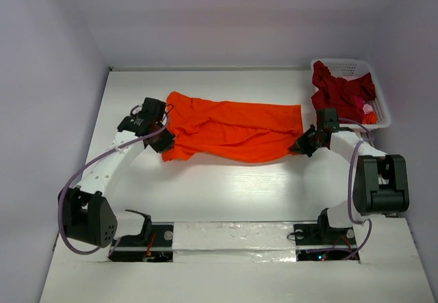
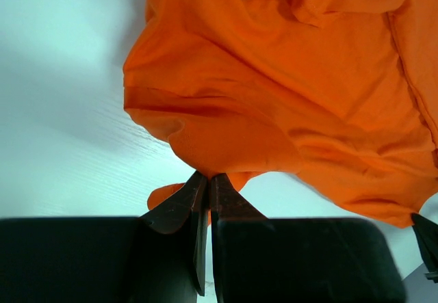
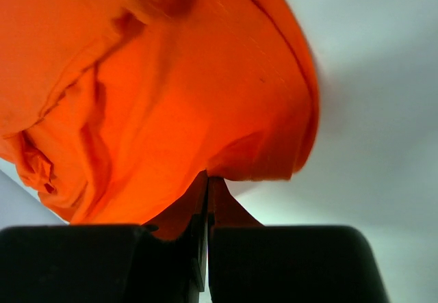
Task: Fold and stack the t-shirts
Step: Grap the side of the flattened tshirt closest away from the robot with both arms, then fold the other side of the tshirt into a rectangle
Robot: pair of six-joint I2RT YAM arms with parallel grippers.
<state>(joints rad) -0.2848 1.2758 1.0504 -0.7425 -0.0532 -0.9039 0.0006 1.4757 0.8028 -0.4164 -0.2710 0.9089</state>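
A bright orange t-shirt (image 1: 233, 130) lies stretched across the middle of the table, rumpled. My left gripper (image 1: 166, 141) pinches its near left corner, jaws shut on the cloth (image 2: 208, 177). At the shirt's near right corner my right gripper (image 1: 299, 146) is shut on the hem (image 3: 208, 177). Both wrist views show orange cloth (image 2: 287, 91) (image 3: 171, 91) spreading away from the fingertips, lifted a little off the table. A dark crimson t-shirt (image 1: 341, 92) sits crumpled in the basket at the back right.
The white latticed basket (image 1: 380, 98) stands at the back right corner, with a bit of orange and pink showing beside the crimson cloth. White walls close the table at the back and both sides. Both arm bases are at the near edge.
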